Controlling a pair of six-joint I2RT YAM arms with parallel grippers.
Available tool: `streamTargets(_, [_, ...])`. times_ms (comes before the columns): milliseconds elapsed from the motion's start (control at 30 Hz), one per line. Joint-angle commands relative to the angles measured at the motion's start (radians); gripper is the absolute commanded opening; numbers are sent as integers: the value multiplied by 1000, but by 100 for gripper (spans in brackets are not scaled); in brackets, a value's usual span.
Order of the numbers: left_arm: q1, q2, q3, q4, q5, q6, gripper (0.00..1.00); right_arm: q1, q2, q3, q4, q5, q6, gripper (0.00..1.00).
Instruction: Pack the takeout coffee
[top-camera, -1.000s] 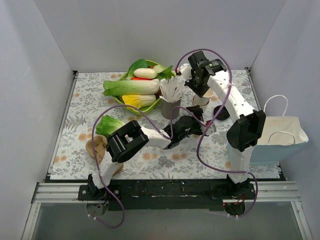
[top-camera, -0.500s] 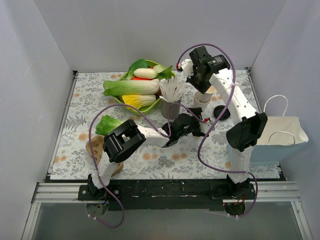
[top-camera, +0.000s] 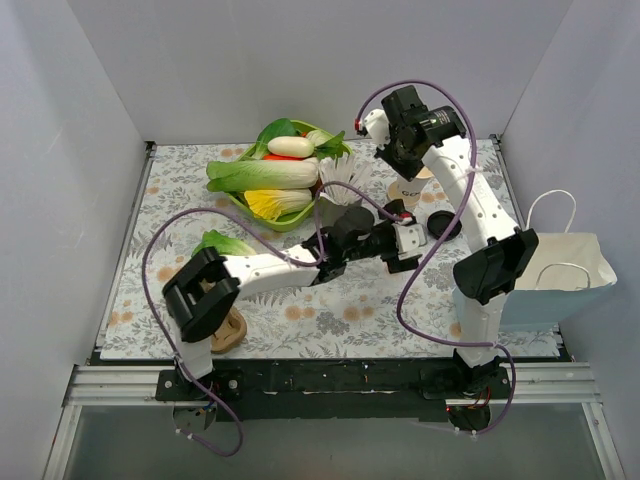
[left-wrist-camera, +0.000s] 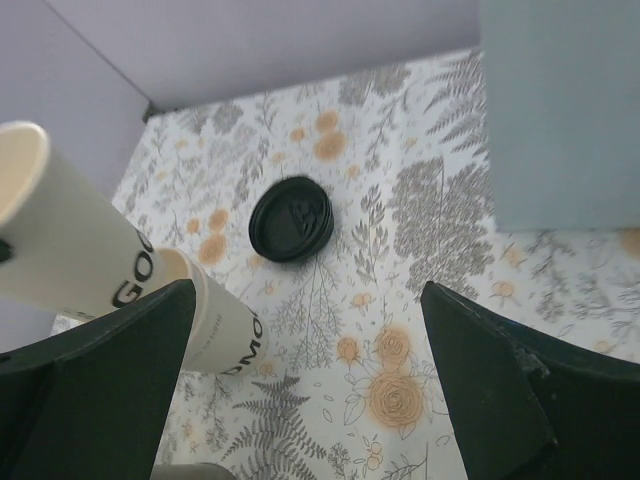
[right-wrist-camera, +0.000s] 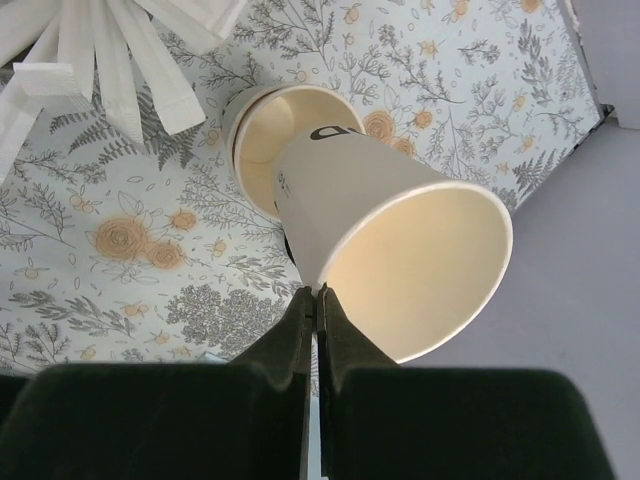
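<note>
My right gripper is shut on the rim of a cream-white paper cup with dark lettering and holds it tilted in the air. A second, similar cup stands on the table just below it. In the top view the right gripper is above both cups. The round black lid lies on the mat to their right. My left gripper is open and empty, well above the mat, near the standing cup and short of the lid. The held cup shows at the upper left of the left wrist view.
A grey metal cup of white straws stands left of the cups. A green bowl of vegetables is at the back. A paper bag lies at the right edge. A lettuce and a brown object sit front left.
My right gripper has raised and tilted one cup off the cup beneath it. My left arm has lifted its open gripper, which was already close to the cups and lid.
</note>
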Motion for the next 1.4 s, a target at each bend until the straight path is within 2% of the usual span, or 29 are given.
streamTargets(0, [8, -299, -5, -177, 110, -70, 98, -1, -117, 31, 114, 41, -9, 1])
streamTargets(100, [60, -460, -20, -364, 85, -127, 98, -3, -186, -2, 200, 1, -29, 1])
streamTargets(133, [83, -492, -3, -483, 75, -180, 98, -3, -219, -35, 216, -44, -37, 1])
streamTargets(200, [187, -587, 21, -582, 65, -243, 98, -1, -247, -66, 248, -89, -41, 1])
streamTargets(267, [270, -647, 50, -683, 35, -363, 98, 0, -282, -98, 253, -236, -73, 1])
streamTargets(300, [355, -670, 57, -706, 20, -410, 98, 3, -299, -112, 259, -310, -79, 1])
streamTargets(333, [406, -719, 61, -743, 7, -453, 98, 8, -337, -138, 271, -436, -84, 1])
streamTargets(400, [527, -764, 51, -760, -45, -595, 98, 49, -391, -291, 303, -528, -135, 1])
streamTargets(533, [623, -838, -76, -675, -161, -776, 98, 160, -500, -589, 368, -556, -273, 1])
streamTargets(567, [653, -839, -103, -644, -159, -803, 98, 207, -505, -638, 367, -557, -334, 1])
streamTargets(600, [754, -836, -154, -610, -90, -895, 98, 235, -508, -707, 364, -556, -363, 1])
streamTargets(700, [943, -804, -193, -538, -2, -1041, 98, 338, -511, -825, 377, -521, -428, 1])
streamTargets(767, [954, -802, -192, -524, -20, -977, 98, 393, -506, -856, 406, -491, -425, 1])
streamTargets(900, [953, -815, -169, -531, -56, -867, 98, 407, -479, -839, 451, -488, -371, 1])
streamTargets(1067, [937, -830, -137, -548, -27, -798, 98, 436, -499, -772, 537, -329, -325, 1])
streamTargets(1233, [937, -816, -144, -518, -5, -752, 98, 431, -525, -764, 574, -177, -371, 1])
streamTargets(1367, [937, -773, -149, -489, 1, -751, 98, 427, -537, -769, 526, -233, -362, 1])
